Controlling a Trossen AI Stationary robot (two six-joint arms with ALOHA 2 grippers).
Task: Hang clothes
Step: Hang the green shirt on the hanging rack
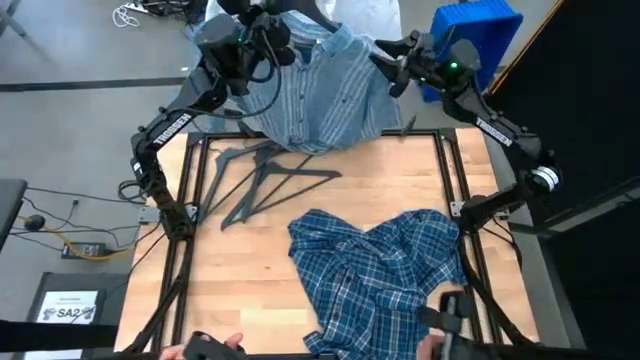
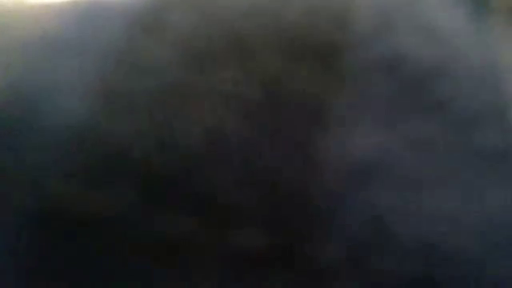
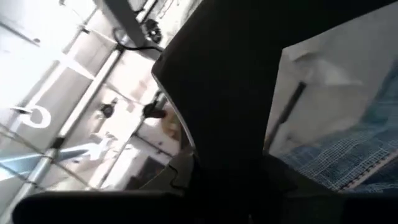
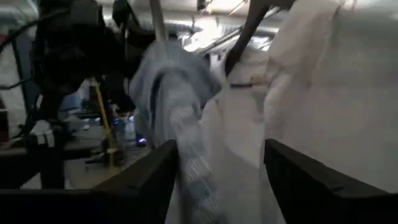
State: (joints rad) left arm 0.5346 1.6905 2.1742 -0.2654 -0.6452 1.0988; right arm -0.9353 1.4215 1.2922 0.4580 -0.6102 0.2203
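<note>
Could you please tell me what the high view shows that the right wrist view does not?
Only the high view shows the plaid shirt crumpled on the table, the grey hangers beside it, and the blue bin. Only the right wrist view shows the white shirt up close. Both show the striped shirt raised at the table's far edge.

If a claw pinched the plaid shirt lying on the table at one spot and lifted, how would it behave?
The plaid shirt lies crumpled in soft folds, so it would probably hang limp and drape rather than hold shape. It spreads over much of the table, so part would likely drag. Pushed, it would probably bunch up rather than slide whole.
</note>
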